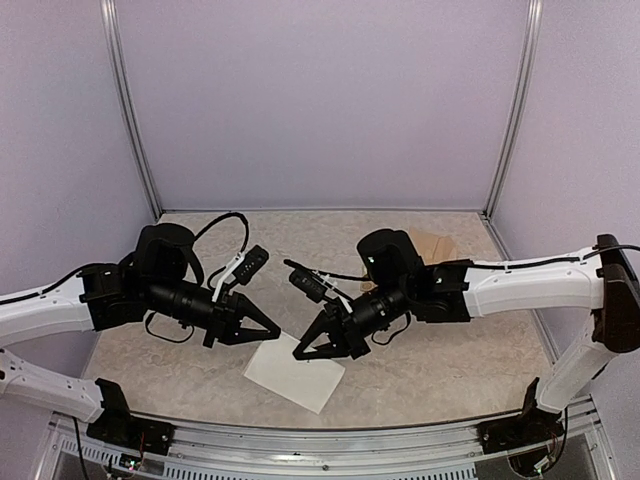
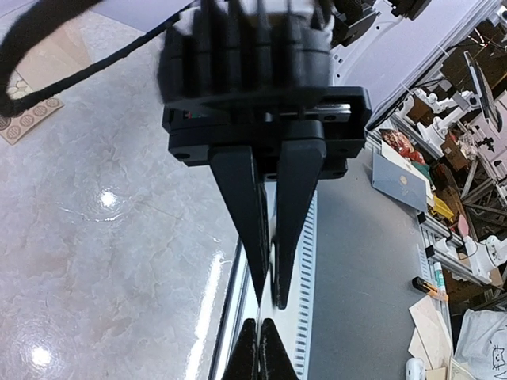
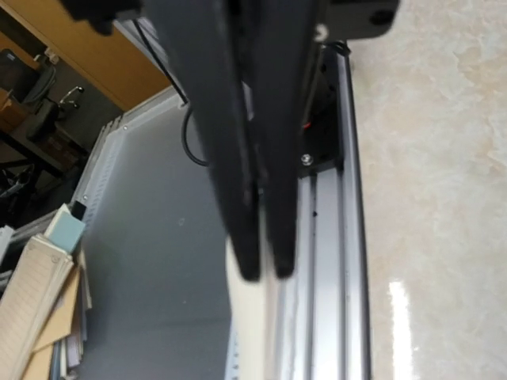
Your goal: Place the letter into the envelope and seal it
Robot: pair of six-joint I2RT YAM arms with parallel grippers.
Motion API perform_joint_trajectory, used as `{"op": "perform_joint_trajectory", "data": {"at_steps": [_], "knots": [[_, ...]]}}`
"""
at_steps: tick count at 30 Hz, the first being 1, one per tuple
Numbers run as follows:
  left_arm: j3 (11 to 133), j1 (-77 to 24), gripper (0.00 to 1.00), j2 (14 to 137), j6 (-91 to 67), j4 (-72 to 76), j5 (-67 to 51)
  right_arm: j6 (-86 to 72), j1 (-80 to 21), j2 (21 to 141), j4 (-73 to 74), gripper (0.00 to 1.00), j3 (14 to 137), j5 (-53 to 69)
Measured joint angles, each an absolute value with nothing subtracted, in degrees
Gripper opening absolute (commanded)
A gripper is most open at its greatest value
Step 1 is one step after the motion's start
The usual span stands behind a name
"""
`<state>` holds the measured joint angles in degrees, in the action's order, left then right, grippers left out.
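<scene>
Cream-white paper, one sheet only: the letter (image 1: 297, 378) is held up at 6 o'clock above the pale marbled counter (image 1: 450, 350), taking the far wall as 12 and the arm bases as 6. Its plain white face is up. Its long axis runs from 10 o'clock to 4 o'clock, with the short edges facing those two ways.

There are two arms, each with one pair of jaws. The left arm (image 1: 150, 285) reaches in from 9 o'clock and the right arm (image 1: 420, 285) from 3 o'clock. Both pairs of jaws meet at the letter's 10 o'clock end.

The right jaws are nearly closed on the letter's edge. In the right wrist view a pale blurred band of the letter (image 3: 247, 324) comes out from between the fingertips. The left jaws are fully closed, tips just beside the sheet's far corner. I cannot tell whether they have any paper between them.

There is one envelope (image 1: 432, 245), tan, at 2 o'clock behind the right arm. It is mostly hidden and well apart from the letter, which is outside it. What it holds cannot be seen.

One sticker card (image 2: 24, 115), with rows of round stickers, lies on the counter at the edge of the left wrist view.
</scene>
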<state>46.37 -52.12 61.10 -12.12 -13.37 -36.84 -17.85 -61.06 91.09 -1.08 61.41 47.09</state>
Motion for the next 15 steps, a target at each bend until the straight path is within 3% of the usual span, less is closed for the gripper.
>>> {"op": "perform_joint_trajectory", "data": {"at_steps": [1, 2, 10, 12, 13, 15], "knots": [[46.37, -52.1, 0.0, 61.06, -11.99, -13.45, -37.04, -17.93, -61.12, 90.8, -1.23, 0.09, 61.12, 47.16], [46.33, -51.96, 0.0, 60.73, -11.94, -13.82, -37.04, -18.31, -61.06, 90.41, -0.99, 0.0, 60.62, 47.27], [46.19, -50.7, 0.0, 59.51, -11.22, -14.48, -37.1, -20.03, -60.36, 88.23, -2.55, 0.0, 57.78, 46.76], [46.19, -50.63, 0.0, 59.4, -11.11, -14.0, -37.17, -20.53, -60.34, 87.68, -3.73, 0.09, 57.17, 46.5], [46.19, -50.59, 0.0, 59.31, -11.05, -13.91, -37.26, -20.8, -60.34, 87.42, -4.21, 0.01, 56.86, 46.44], [45.87, -50.09, 0.0, 58.41, -11.0, -14.96, -37.17, -21.12, -59.81, 86.21, -3.88, 0.0, 55.51, 46.63]]}}
